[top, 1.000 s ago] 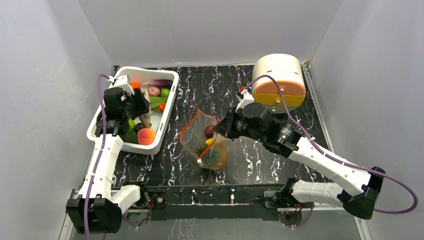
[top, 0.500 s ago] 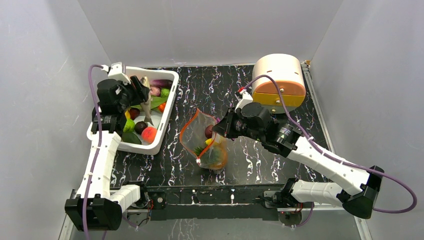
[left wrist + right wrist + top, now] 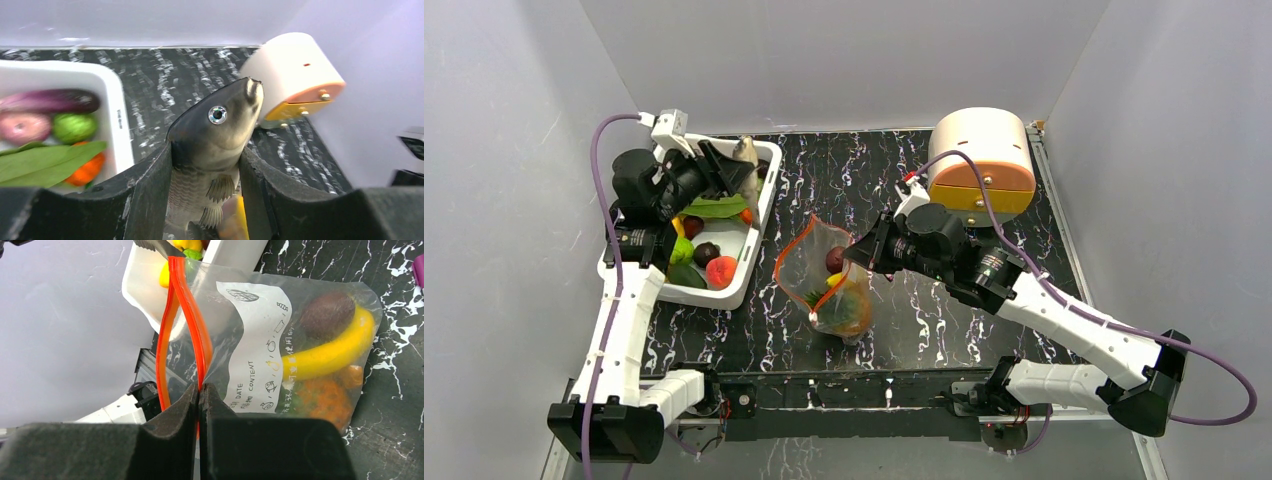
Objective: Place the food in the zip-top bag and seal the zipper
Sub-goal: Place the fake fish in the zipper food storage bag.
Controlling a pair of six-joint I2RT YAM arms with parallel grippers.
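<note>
My left gripper (image 3: 732, 172) is shut on a grey toy fish (image 3: 215, 135) and holds it in the air above the far right corner of the white tub (image 3: 759, 225); the fish also shows in the top view (image 3: 745, 151). My right gripper (image 3: 856, 252) is shut on one lip of the zipper (image 3: 192, 325) and holds the zip-top bag (image 3: 829, 283) upright with its mouth open. Through the bag (image 3: 260, 340) I see a yellow banana (image 3: 332, 352), a brown fruit (image 3: 327, 315) and orange pieces. More food (image 3: 720, 270) lies in the tub.
A round cream container with an orange front (image 3: 981, 160) stands at the back right; it also shows in the left wrist view (image 3: 295, 75). In the tub lie a purple aubergine (image 3: 50, 100), a pink piece (image 3: 22, 127), a green ball (image 3: 74, 127) and a green leaf (image 3: 45, 162).
My left gripper has lifted the fish out of the tub and moved it up and to the right. My right gripper has barely moved the bag, its mouth still open.
</note>
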